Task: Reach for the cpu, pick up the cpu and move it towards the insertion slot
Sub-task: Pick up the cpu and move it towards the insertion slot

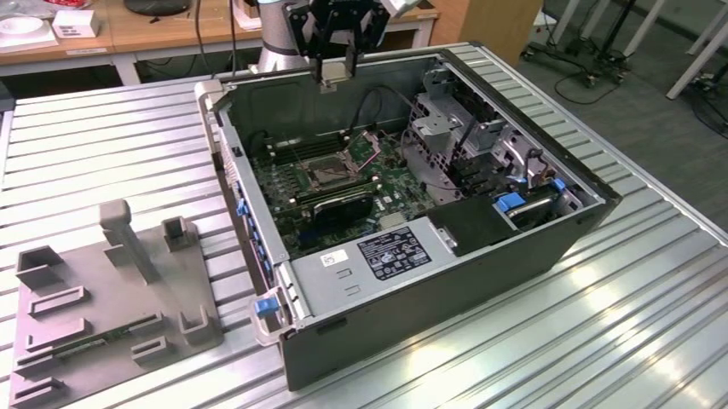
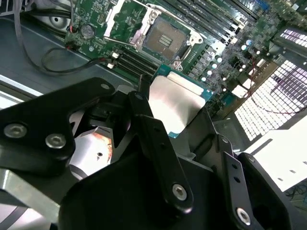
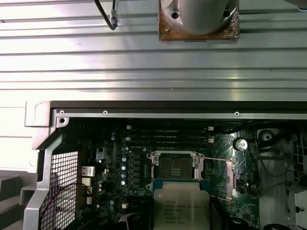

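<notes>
Nearest the camera in the second wrist view, the black linkages of the gripper (image 2: 160,139) are crossing the foreground, and its fingers (image 2: 144,108) are pinching the cpu (image 2: 176,103) by its edges. The chip is being held flat, its pale silver face turned toward this camera, with a thin green border showing along its far edges.

Just beyond the chip in that view, the insertion slot (image 2: 165,40) is lying open on the green motherboard (image 2: 93,21), a dark square socket inside a silvery frame with its hinged bracket (image 2: 112,12) lifted back. From the held chip, the slot is sitting ahead of the fingertips and lower down, apart from the chip and not touching it. Long black memory slots (image 2: 211,14) are running alongside the socket.

In the first wrist view the same pairing is showing: the cpu (image 3: 181,207) is hanging in front of the board, and the insertion slot (image 3: 171,166) is sitting just past its far edge, the two squares roughly lined up with each other.

Farther off, in the exterior view, the gripper (image 1: 338,78) is hovering above the far rim of the open computer case (image 1: 455,281), carrying the cpu (image 1: 334,82) well above the insertion slot (image 1: 323,176), which is lying deep inside the case. Judging by this, the chip appears lifted and partway toward the socket, not yet seated. The case is resting on a ribbed metal table (image 1: 102,145), with a grey fixture tray (image 1: 108,315) at the exterior view's left.
</notes>
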`<state>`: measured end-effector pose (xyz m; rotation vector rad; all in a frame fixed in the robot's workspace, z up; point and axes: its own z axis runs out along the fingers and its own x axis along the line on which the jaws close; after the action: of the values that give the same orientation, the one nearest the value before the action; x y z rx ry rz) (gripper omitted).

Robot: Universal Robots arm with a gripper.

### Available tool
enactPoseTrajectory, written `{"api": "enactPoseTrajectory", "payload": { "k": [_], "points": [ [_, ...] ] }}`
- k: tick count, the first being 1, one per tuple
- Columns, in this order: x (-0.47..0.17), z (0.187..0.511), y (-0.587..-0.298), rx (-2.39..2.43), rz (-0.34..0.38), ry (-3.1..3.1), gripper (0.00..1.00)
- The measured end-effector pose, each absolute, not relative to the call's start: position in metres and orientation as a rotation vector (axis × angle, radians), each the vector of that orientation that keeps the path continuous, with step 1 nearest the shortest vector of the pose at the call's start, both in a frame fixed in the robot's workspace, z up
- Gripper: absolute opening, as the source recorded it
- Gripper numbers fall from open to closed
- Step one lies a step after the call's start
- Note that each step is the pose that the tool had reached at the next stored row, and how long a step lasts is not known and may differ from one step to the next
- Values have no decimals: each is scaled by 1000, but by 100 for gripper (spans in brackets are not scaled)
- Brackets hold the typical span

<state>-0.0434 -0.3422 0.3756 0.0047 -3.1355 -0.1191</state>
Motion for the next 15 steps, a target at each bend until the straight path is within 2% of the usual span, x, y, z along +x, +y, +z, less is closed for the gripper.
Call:
{"api": "enactPoseTrajectory", "payload": {
  "k": [15],
  "points": [
    [-43, 375, -339, 1, -120, -3136, 54]
  ]
}}
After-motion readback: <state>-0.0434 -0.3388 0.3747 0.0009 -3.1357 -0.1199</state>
